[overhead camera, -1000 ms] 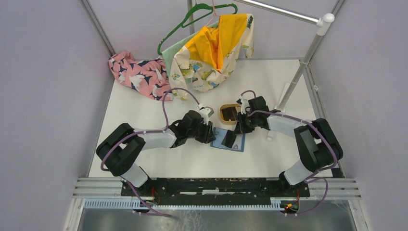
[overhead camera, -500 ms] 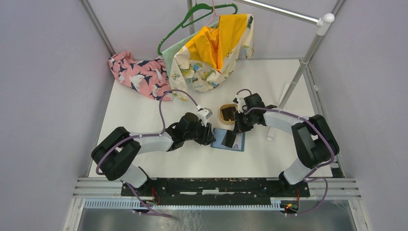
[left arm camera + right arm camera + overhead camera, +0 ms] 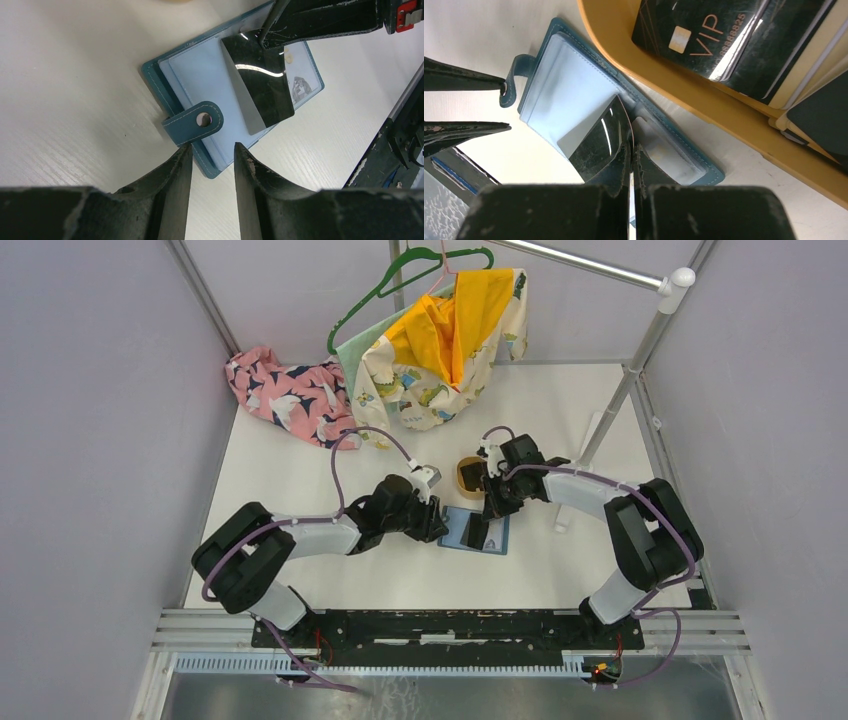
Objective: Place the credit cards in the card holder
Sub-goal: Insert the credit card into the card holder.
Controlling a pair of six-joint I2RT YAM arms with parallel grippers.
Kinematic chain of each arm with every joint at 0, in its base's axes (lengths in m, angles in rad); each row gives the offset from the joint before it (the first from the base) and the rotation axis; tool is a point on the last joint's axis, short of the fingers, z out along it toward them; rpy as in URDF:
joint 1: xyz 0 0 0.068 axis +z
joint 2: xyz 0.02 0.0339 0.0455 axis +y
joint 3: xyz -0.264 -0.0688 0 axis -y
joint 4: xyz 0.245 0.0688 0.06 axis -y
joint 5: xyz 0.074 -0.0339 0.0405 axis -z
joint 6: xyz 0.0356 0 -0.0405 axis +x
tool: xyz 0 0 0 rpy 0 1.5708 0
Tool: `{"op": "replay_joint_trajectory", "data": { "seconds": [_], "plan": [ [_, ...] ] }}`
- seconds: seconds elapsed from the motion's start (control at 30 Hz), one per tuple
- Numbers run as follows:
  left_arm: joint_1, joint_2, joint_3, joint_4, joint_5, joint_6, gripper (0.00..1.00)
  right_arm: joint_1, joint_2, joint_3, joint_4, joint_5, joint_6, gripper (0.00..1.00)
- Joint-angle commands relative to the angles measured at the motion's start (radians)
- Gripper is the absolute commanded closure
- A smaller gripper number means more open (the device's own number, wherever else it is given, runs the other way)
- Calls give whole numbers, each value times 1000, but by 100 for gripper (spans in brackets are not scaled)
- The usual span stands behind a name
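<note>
The teal card holder (image 3: 497,540) lies open on the table, its clear pockets up; it also shows in the left wrist view (image 3: 200,75). My right gripper (image 3: 631,150) is shut on a glossy black credit card (image 3: 599,142) and holds it slanted, its lower edge on the holder's left pocket (image 3: 569,90). In the left wrist view the card (image 3: 260,85) stands across the holder's middle. My left gripper (image 3: 213,147) is open, its fingertips either side of the holder's edge by the snap tab (image 3: 195,122). More dark cards, one marked VIP (image 3: 704,35), lie in the tan tray (image 3: 704,115).
The oval wooden tray (image 3: 462,468) sits just behind the holder. Patterned clothes (image 3: 290,395) and a hanger with a yellow garment (image 3: 445,330) lie at the back. A white pole stand (image 3: 600,430) rises at the right.
My right gripper has shifted a little left and back with the black card over the holder. The left gripper has stayed at the holder's edge.
</note>
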Motion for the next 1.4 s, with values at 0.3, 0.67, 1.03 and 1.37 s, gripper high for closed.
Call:
{"op": "replay_joint_trajectory", "data": {
  "seconds": [0.3, 0.67, 1.03, 1.37],
  "plan": [
    [-16, 21, 3, 38, -6, -7, 57, 21, 40, 27, -35, 57, -17, 100],
    [-20, 42, -3, 63, 9, -17, 57, 23, 71, 29, 99, -116, 41, 98],
    [-17, -40, -14, 42, -22, -81, 51, 22, 75, 9, 155, -183, 19, 87],
    [-82, -116, 54, 22, 3, -304, 58, 21, 88, -5, 166, -187, 23, 85]
  ]
}}
